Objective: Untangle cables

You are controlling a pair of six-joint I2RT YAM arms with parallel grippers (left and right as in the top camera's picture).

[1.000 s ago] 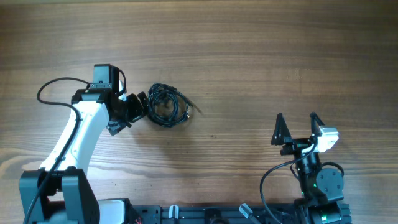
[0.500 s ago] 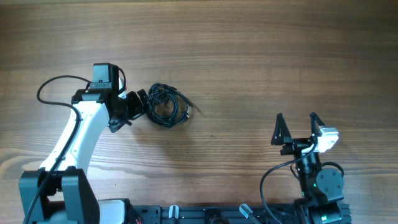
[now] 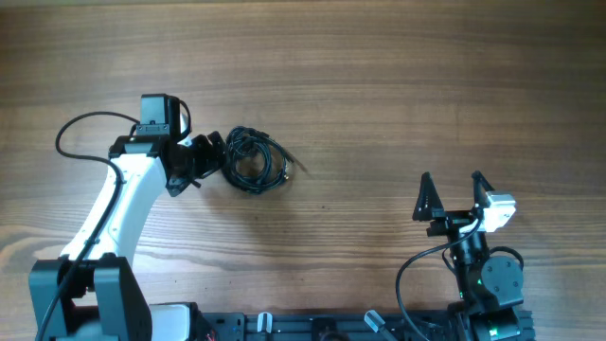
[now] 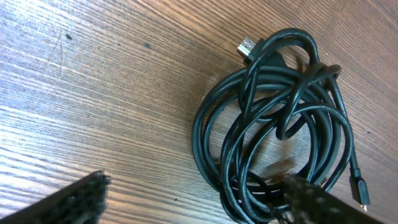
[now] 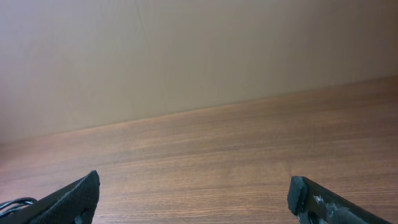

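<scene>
On the table's (image 3: 398,85) left, the cables (image 3: 254,161) are coiled, the wide-open left gripper (image 3: 208,161) hovering above and just left of their edge; probably just one outer loop is best pinched, not the whole bundle. The right gripper (image 3: 452,187) is parked open, well apart.

The cables (image 3: 254,161) are lying left of centre on the table (image 3: 379,76), the left gripper (image 3: 210,159) just left of them. The right gripper (image 3: 452,192) is sitting well apart, near right.
</scene>
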